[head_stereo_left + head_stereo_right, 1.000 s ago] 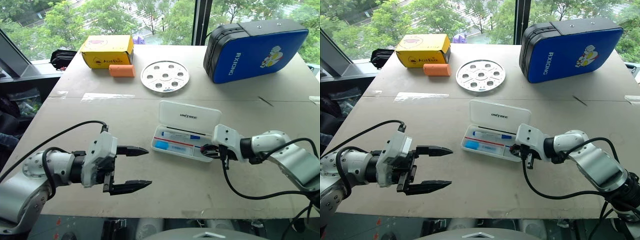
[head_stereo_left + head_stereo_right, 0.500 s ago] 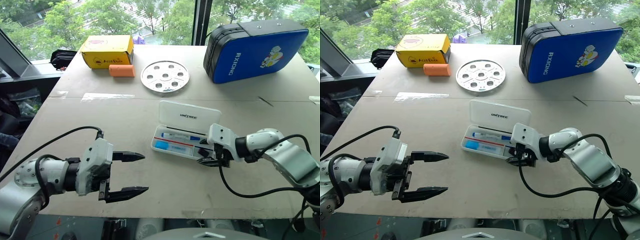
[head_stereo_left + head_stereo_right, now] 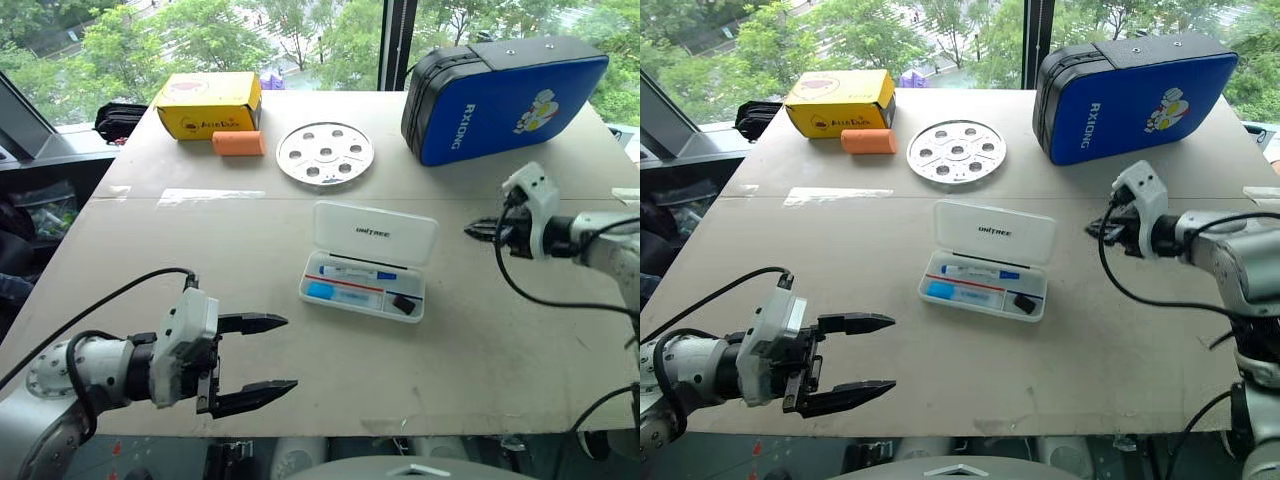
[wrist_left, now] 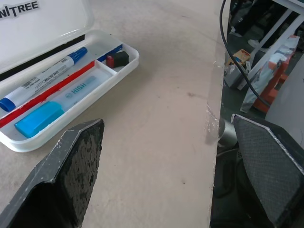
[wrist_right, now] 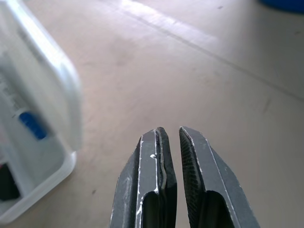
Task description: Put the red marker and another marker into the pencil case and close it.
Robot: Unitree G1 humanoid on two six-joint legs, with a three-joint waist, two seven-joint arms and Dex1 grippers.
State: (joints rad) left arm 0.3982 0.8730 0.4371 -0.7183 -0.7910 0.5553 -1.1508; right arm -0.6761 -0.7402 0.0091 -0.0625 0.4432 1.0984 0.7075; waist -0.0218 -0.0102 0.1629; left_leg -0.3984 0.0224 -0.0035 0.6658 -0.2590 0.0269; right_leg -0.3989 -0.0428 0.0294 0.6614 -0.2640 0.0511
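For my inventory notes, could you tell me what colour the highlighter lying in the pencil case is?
The highlighter is light blue with a clear barrel, seen best in the left wrist view.

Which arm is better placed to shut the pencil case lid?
Probably the right. The right gripper is shut, level with the upright lid of the pencil case. The left gripper hangs open at the table's near edge.

Bare table [image 3: 230,260] lies all round the open pencil case [image 3: 362,262] — its near and left sides are clear for approach. Its raised lid [image 3: 375,233] blocks the far side. Behind it, well apart, stand the perforated metal disc [image 3: 325,153], the big blue zip case [image 3: 505,97], the yellow box [image 3: 207,103] and an orange block [image 3: 239,143] — crowding only the far edge.
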